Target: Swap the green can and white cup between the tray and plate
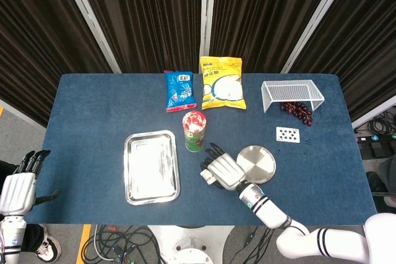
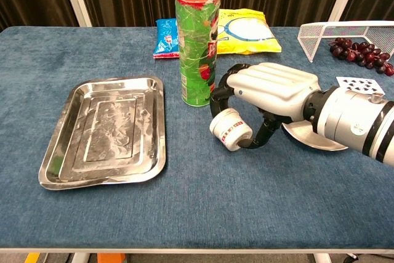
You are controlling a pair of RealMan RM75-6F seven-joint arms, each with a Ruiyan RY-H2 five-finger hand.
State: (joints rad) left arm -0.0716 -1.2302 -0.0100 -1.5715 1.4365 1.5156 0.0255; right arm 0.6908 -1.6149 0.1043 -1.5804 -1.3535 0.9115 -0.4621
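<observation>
Blue snack bag (image 1: 180,90) at far centre of blue surface (image 1: 93,109), yellow snack bag (image 1: 221,83) just right of it, close beside. White wire basket (image 1: 291,93) at far right; dark cherries (image 1: 297,110) bunched at its near edge. Playing card (image 1: 288,134) flat, near side of cherries, apart from them. Dark curtains (image 1: 148,17) behind

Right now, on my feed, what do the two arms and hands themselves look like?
The right hand has a silver-white ridged back shell and black fingers. Behind it sits a black wrist band with a small green-blue mark, then a white rounded forearm with black bands further up. The left hand, at the frame edge, shows the same silver-white back and black fingertips. No loose cables show on either arm.
</observation>
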